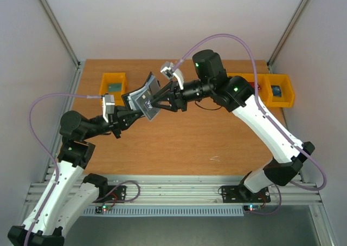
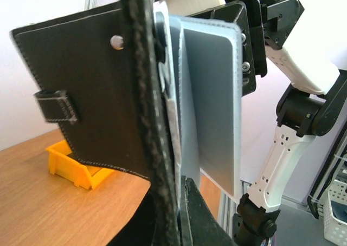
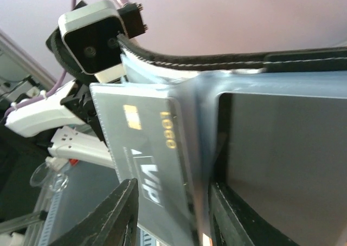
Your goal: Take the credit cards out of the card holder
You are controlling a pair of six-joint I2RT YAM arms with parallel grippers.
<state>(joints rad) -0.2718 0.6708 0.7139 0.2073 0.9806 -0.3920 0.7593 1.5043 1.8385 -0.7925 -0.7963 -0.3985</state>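
Note:
The card holder (image 1: 142,98), a black wallet with a closing tab (image 2: 54,106) and blue-grey inner pockets (image 2: 211,94), hangs spread open above the table. My left gripper (image 2: 181,205) is shut on its lower edge. In the right wrist view, a dark credit card (image 3: 146,148) with white lettering and gold digits sits inside one translucent pocket. My right gripper (image 3: 173,211) is open and straddles that pocket leaf, one finger (image 3: 111,216) on the card's side and the other behind the fold. From above, the two grippers (image 1: 154,101) meet at the wallet.
Yellow bins stand along the far edge of the wooden table (image 1: 190,143): one at the back left (image 1: 113,83), two at the back right (image 1: 279,91). The left wrist view shows a yellow bin (image 2: 76,167) below the wallet. Side walls close in the table.

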